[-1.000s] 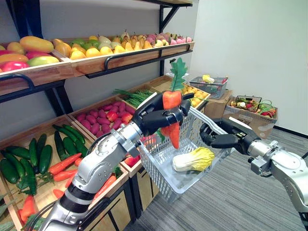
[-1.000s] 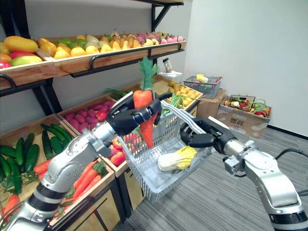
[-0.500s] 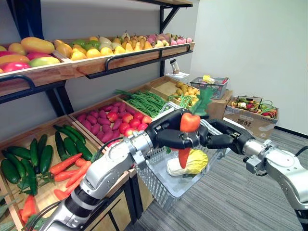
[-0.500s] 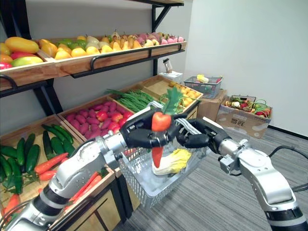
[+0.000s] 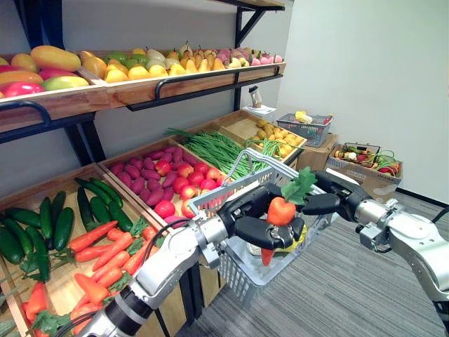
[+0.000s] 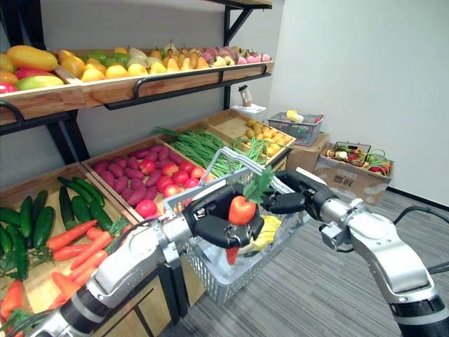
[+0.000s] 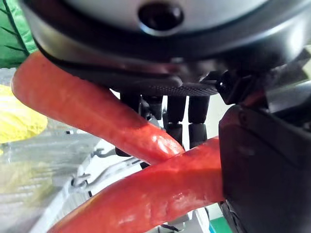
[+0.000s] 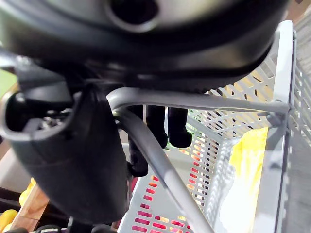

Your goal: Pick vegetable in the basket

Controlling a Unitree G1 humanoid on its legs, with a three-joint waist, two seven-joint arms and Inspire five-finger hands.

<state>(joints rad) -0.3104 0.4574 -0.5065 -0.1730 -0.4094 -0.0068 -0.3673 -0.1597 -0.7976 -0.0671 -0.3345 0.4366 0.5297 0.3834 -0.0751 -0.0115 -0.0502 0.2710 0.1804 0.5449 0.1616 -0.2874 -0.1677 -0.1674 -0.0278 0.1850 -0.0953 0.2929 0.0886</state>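
Observation:
My left hand (image 5: 261,232) is shut on two orange carrots (image 5: 280,210) with green leafy tops. It holds one carrot upright, with the tip down inside the grey wire basket (image 5: 237,272). In the left wrist view the carrots cross in front of the fingers (image 7: 176,109). My right hand (image 5: 328,201) is shut on the basket's metal handle (image 5: 278,159) and holds the basket up in front of the shelves. The handle (image 8: 163,167) runs through that hand in the right wrist view. A yellow-green cabbage (image 6: 271,225) lies in the basket, mostly hidden behind my left hand.
Wooden crates hold carrots (image 5: 105,246), cucumbers (image 5: 52,221), red fruit (image 5: 165,175) and green beans (image 5: 214,147). An upper shelf (image 5: 175,81) carries fruit. Another wire basket (image 5: 303,126) and a box of vegetables (image 5: 365,158) stand at the back right. Grey carpet (image 5: 337,295) lies below.
My left hand has lowered the carrots from above the rim down into the basket. The basket and my right hand have shifted slightly lower and nearer.

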